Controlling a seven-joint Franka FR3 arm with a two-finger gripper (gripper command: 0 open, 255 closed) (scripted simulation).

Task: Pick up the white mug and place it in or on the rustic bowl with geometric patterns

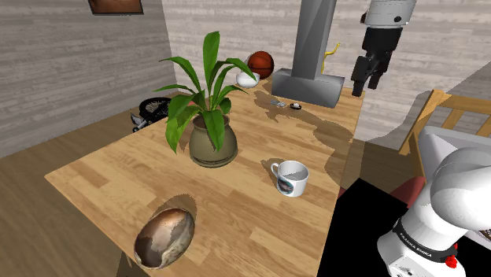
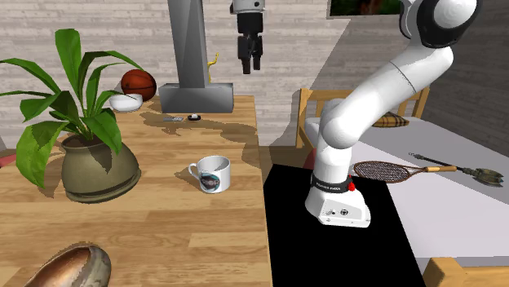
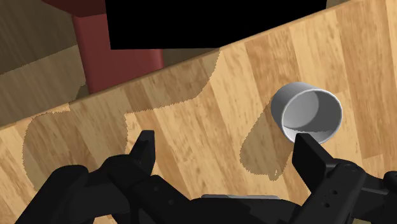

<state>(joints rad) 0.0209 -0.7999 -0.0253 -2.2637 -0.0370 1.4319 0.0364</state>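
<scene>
A white mug (image 1: 290, 177) (image 2: 213, 173) with a dark emblem on its side stands upright on the wooden table (image 1: 236, 212), handle toward the plant. In the wrist view the mug (image 3: 306, 113) lies far below, just beyond one fingertip. My black gripper (image 1: 368, 75) (image 2: 250, 52) (image 3: 226, 154) hangs high above the table's far edge, open, with nothing between its fingers. A brown, mottled bowl (image 1: 164, 236) (image 2: 67, 269) rests at the table's near end, tilted on its side.
A potted plant (image 1: 208, 118) (image 2: 81, 139) stands mid-table beside the mug. A grey post on a base (image 1: 311, 83) rises at the far end, with small items (image 1: 285, 103), a basketball (image 1: 260, 63) and a white object (image 1: 246, 79) nearby. A racket (image 2: 400, 170) lies on the white surface.
</scene>
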